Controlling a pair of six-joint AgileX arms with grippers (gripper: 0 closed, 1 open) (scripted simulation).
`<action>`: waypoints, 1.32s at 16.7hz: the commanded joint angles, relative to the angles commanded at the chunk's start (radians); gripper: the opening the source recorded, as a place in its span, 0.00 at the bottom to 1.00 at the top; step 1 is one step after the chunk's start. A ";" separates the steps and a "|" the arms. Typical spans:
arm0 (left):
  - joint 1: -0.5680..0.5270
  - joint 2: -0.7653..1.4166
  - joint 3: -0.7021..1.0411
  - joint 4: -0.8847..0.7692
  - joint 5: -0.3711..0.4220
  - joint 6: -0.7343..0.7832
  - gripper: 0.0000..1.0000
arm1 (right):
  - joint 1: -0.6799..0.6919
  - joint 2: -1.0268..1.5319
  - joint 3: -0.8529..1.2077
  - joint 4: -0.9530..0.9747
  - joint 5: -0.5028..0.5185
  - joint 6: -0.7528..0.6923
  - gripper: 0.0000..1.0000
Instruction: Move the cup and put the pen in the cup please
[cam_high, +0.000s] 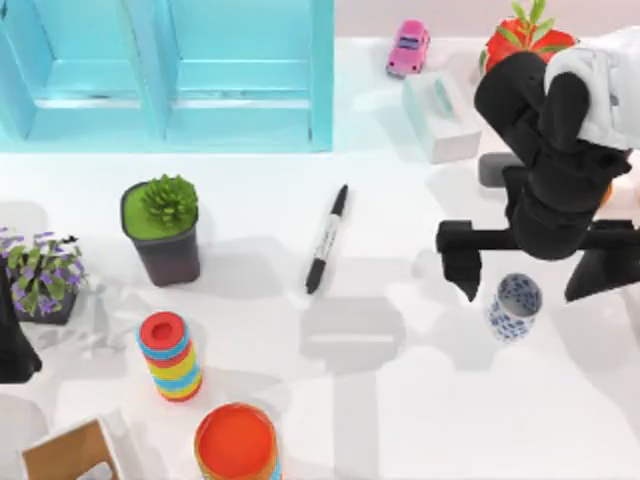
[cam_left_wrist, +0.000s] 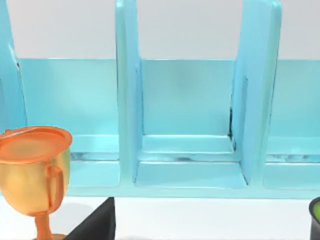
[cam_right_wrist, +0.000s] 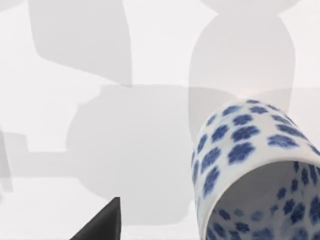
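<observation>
The cup, white with blue flowers, stands upright at the right of the table, its mouth facing up. My right gripper hangs over it, open, with one finger on each side of the cup and a gap to both. The right wrist view shows the cup close by, with one dark fingertip off to its side. The pen, black with a pale band, lies slanted on the middle of the table, well left of the cup. My left arm is parked at the left edge.
A cyan rack fills the back left. At the back right are a pink car, a white box and a red pot plant. A dark-potted succulent, ring stack and orange cup stand at the left front.
</observation>
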 joint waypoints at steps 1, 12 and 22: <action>0.000 0.000 0.000 0.000 0.000 0.000 1.00 | 0.004 0.006 0.013 -0.012 0.001 -0.001 1.00; 0.000 0.000 0.000 0.000 0.000 0.000 1.00 | 0.000 -0.007 0.534 -0.554 0.003 -0.004 1.00; 0.000 0.000 0.000 0.000 0.000 0.000 1.00 | 0.024 0.050 0.636 -0.558 -0.014 0.052 1.00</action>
